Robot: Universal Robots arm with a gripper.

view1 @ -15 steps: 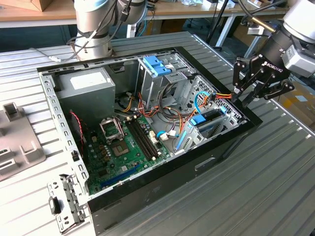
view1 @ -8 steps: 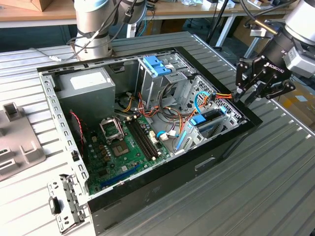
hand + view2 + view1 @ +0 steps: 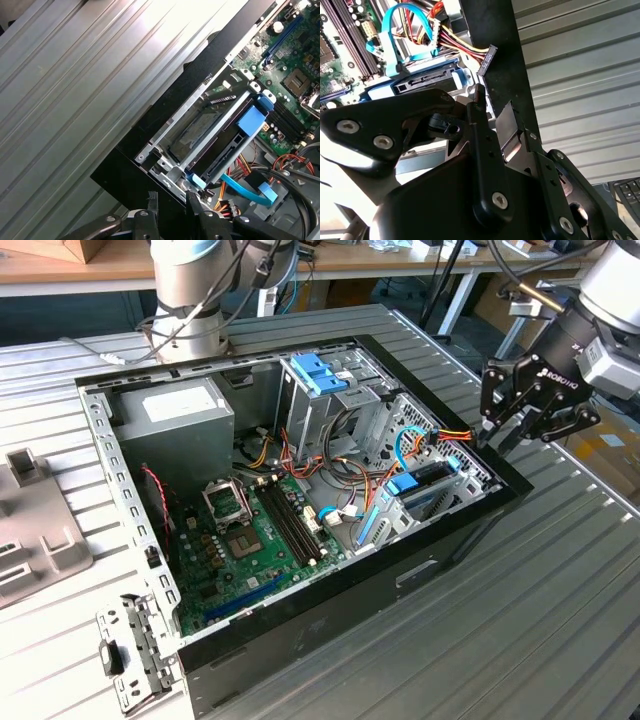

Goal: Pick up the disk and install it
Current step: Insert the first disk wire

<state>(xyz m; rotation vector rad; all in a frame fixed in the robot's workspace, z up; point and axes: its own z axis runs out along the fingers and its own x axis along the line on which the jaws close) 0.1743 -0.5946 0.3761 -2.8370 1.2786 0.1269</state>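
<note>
The disk (image 3: pixel 422 483) lies in the drive cage at the exterior view's right end of the open computer case (image 3: pixel 300 630), its blue rails showing along its sides. In the first wrist view the disk (image 3: pixel 250 121) sits lengthwise in the metal bay with its blue tab up. In the second wrist view the disk's (image 3: pixel 422 82) connector end faces the camera. My gripper (image 3: pixel 500 438) hangs just outside the case's black rim, above and beside the cage. Its fingers (image 3: pixel 479 112) stand slightly apart with nothing between them. The gripper (image 3: pixel 172 200) touches nothing.
Orange and yellow power cables (image 3: pixel 447 434) and a blue data cable (image 3: pixel 395 40) hang loose near the disk. A grey power supply (image 3: pixel 175 412), the motherboard (image 3: pixel 250 530) and an upper cage with a blue bracket (image 3: pixel 320 370) fill the case. A grey panel (image 3: pixel 35 530) lies on the ribbed table.
</note>
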